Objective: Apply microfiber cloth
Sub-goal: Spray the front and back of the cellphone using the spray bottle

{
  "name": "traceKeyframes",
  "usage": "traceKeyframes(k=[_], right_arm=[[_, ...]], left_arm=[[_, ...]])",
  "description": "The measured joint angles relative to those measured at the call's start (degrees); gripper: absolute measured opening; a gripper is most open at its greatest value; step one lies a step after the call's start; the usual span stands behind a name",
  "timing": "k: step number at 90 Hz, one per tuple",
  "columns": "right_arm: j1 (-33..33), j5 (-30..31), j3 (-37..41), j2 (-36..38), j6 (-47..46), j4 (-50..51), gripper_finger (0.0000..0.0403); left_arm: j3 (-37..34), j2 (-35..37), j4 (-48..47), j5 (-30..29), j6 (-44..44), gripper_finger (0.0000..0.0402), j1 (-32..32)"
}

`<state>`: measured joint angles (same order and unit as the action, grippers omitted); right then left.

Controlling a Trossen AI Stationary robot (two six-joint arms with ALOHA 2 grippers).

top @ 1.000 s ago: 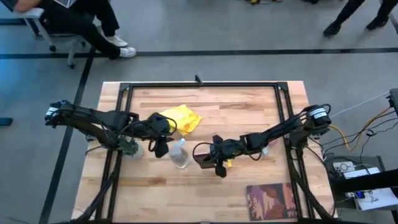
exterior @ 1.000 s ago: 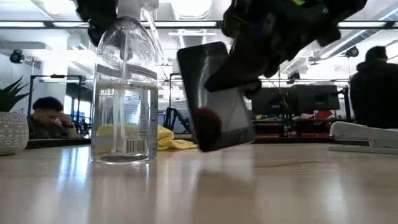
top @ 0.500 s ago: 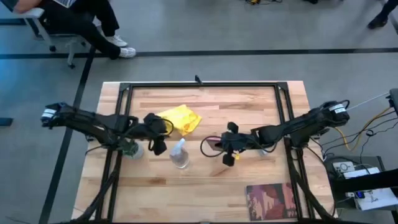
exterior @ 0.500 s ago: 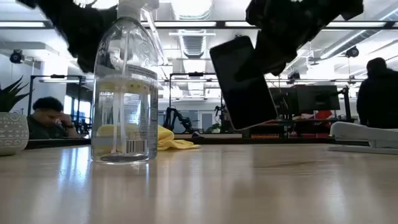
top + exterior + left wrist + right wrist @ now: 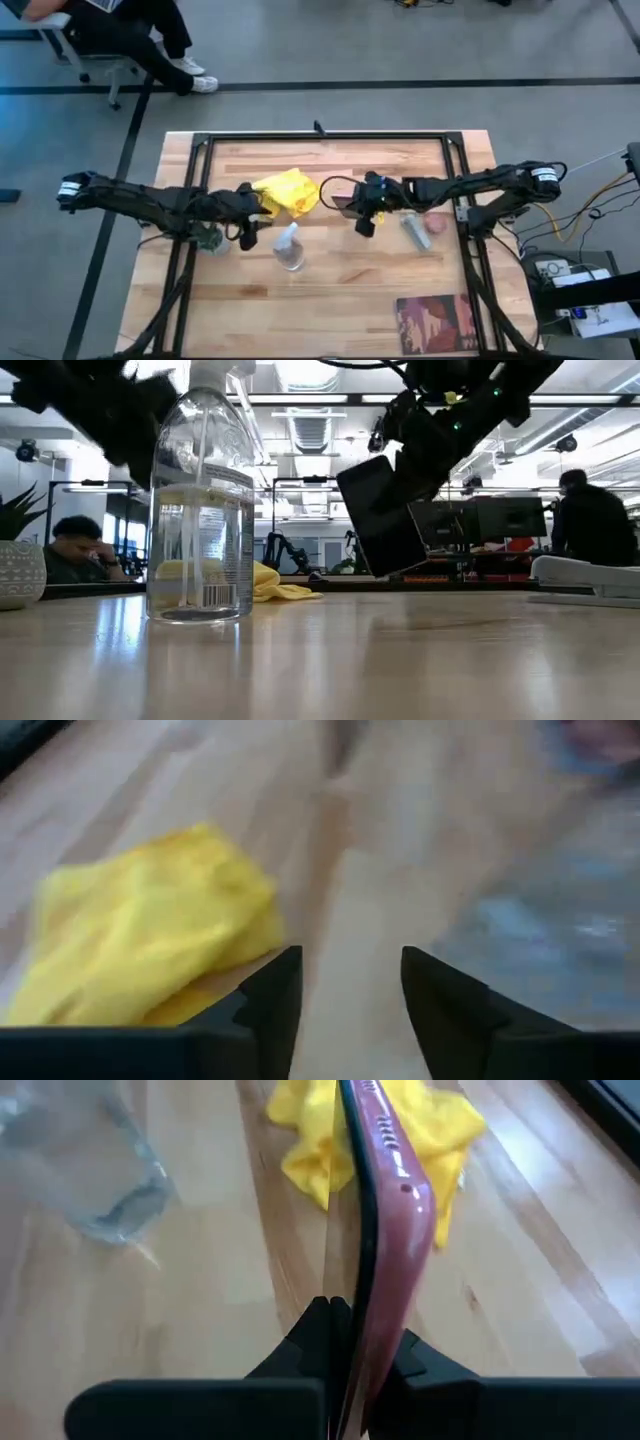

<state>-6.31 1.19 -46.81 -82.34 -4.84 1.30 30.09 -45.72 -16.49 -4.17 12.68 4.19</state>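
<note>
Yellow and soft, bunched up with folds: microfiber cloth (image 5: pixel 288 191), lying on the wooden table (image 5: pixel 330 290) toward the far side, a bit left of the middle. From above, long way running across the table, a floppy corner hanging toward the near side. Seen only as a low yellow lump in the level view (image 5: pixel 262 582), partly behind the clear spray bottle (image 5: pixel 200 500).

Just left of the cloth from above, left gripper (image 5: pixel 250 214), dark and hard to read there. Cleared up by the left wrist view: two dark fingers (image 5: pixel 268 1005) spread apart, holding nothing, cloth (image 5: pixel 140 950) right in front.

Near the middle, bottle (image 5: pixel 289 246) standing upright, close to the table's near side of the cloth.

Right of the cloth, right gripper (image 5: pixel 362 206) pinching a phone (image 5: pixel 342 204). Shown edge-on in the right wrist view (image 5: pixel 385 1230): pink case, dark front, cloth (image 5: pixel 380 1140) behind it. In the level view, phone (image 5: pixel 382 515) tilted and lifted off the table.
</note>
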Motion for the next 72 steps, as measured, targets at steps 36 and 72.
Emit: traceKeyframes(k=[36, 72], right_arm=[[-0.8, -5.0, 0.0, -0.3, 1.4, -13.7, 0.0003], [0.5, -6.2, 0.0, -0.3, -3.6, -17.0, 0.0003]], left_arm=[[2.9, 6.8, 4.7, 7.7, -4.0, 0.0236, 0.0], [4.1, -2.9, 7.7, 17.7, -16.4, 0.0303, -2.3]])
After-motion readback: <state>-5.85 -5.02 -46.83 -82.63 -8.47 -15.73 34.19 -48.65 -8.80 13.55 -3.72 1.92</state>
